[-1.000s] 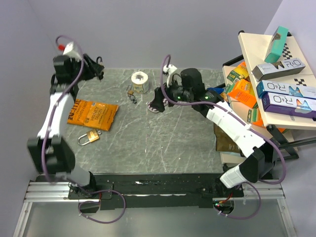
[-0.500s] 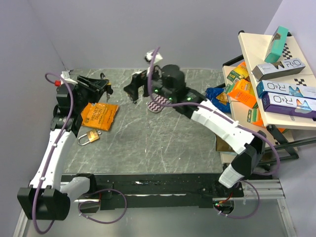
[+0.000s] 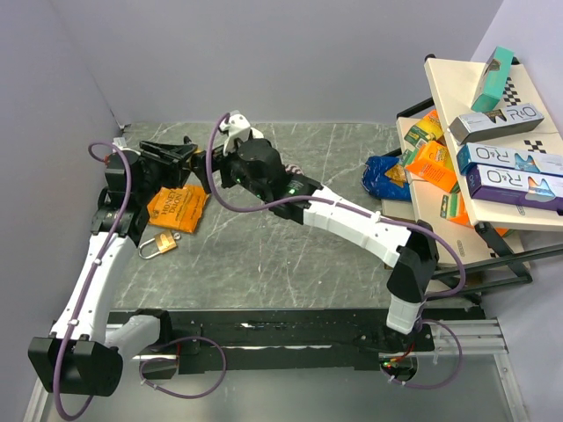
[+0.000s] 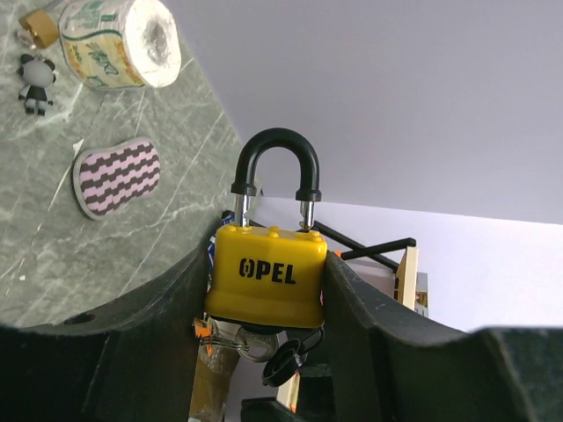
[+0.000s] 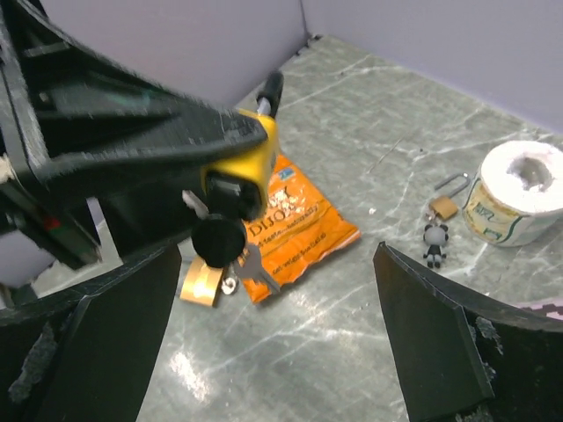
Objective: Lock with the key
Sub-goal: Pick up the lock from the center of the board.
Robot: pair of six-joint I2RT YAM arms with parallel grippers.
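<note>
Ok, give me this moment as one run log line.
left gripper: shut on yellow padlock | key: in padlock's base | right gripper: open, facing key, not touching

Left fingers (image 4: pixel 132 352) tight, right fingers (image 5: pixel 114 325) wide apart.

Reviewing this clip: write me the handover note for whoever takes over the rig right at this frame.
Left gripper: shut on the yellow padlock, held off the table, shackle raised and apparently unlocked.
Right gripper: open and empty, fingers wide apart in front of the key, not touching it.
The key sits in the padlock's underside, black head out, spare keys hanging from it.
Done: padlock gripped and presented.
Right: grip the key head, seat the shackle, turn to lock.
</note>
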